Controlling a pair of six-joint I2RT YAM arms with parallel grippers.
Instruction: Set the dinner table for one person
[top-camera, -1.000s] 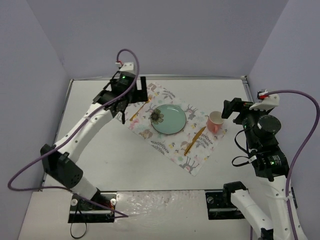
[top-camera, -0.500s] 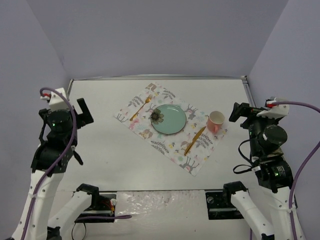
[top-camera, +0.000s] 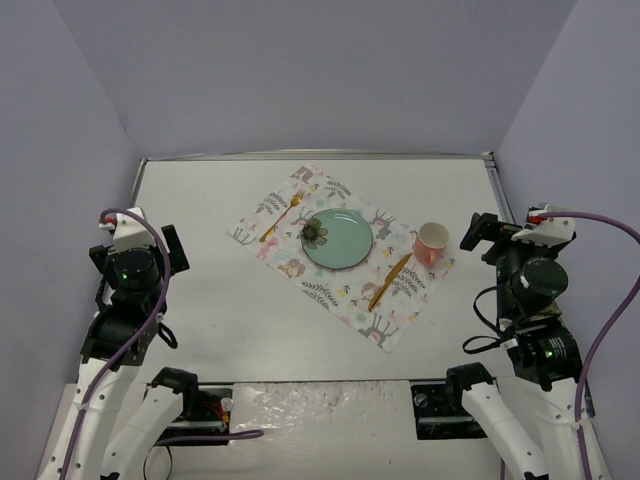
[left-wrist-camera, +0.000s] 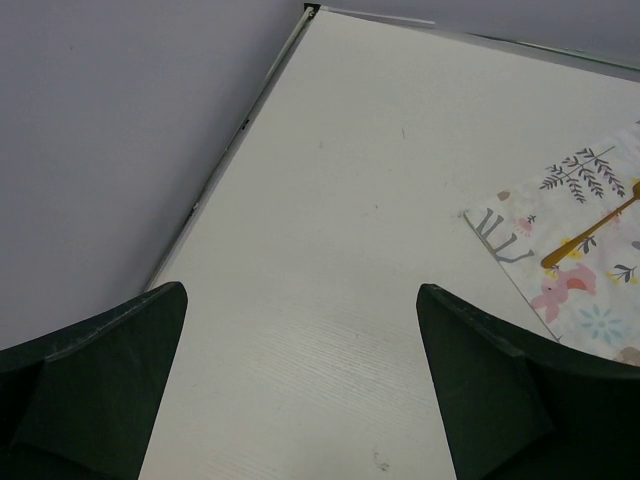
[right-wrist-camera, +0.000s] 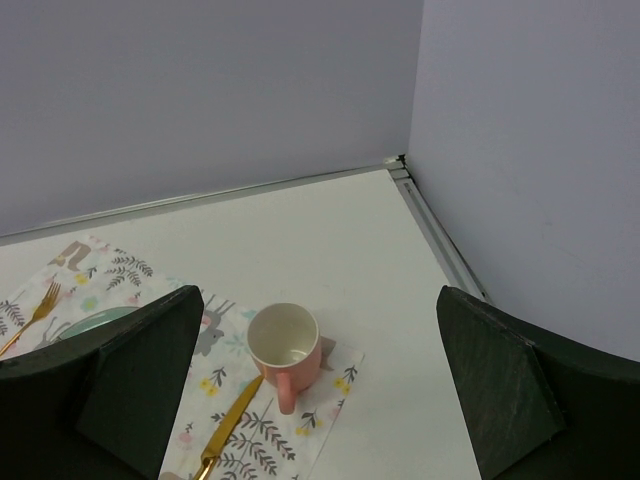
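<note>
Left gripper (left-wrist-camera: 300, 292): jaws spread wide with nothing between them, raised over a bare stretch of tabletop close to the left metal edge.
Left fingers (left-wrist-camera: 100, 380): two dark pads at the bottom corners of the wrist view, far apart, touching nothing.
Ahead and to the right of the left gripper: one corner of the floral placemat (top-camera: 345, 300), with the handle end of the gold fork (top-camera: 283, 217) lying on it.
Right gripper (right-wrist-camera: 320, 292): jaws wide apart and empty, lifted off the tabletop near the right edge.
Just ahead of the right gripper: pink cup (right-wrist-camera: 285, 345), upright, handle turned toward the gripper, standing on the placemat's nearest corner; it looks empty inside.
Left of the cup: gold knife (top-camera: 390, 280) flat on the placemat, between the cup and the plate.
Farther left of the right gripper: teal plate (top-camera: 340, 240) in the middle of the placemat, with a small dark flower-like object (top-camera: 315, 233) at its left rim; what it is cannot be told.
Under both grippers: dinner table (top-camera: 220, 310), white with metal edging; the placemat lies diagonally on it between the two grippers, well apart from each.
Behind each wrist: a purple cable (top-camera: 160, 300) looping away.
</note>
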